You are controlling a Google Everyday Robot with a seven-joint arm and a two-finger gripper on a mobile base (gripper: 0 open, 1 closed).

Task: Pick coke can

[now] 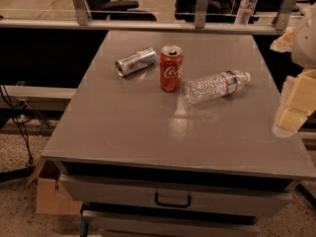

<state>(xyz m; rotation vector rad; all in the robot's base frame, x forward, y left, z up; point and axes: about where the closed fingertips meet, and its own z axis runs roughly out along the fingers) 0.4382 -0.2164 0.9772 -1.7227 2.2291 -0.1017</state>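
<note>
The coke can (171, 68) is red with white script and a silver top. It stands upright on the grey table (148, 132), near the middle of its far half. My gripper (292, 113) is at the right edge of the view, pale and cream-coloured, over the table's right edge. It is well to the right of the can and nearer the front, and it touches nothing that I can see.
A silver-grey can (135, 61) lies on its side just left of the coke can. A clear plastic water bottle (217, 86) lies on its side just right of it. A railing (148, 23) runs behind the table. A drawer handle (172, 200) shows below the front edge.
</note>
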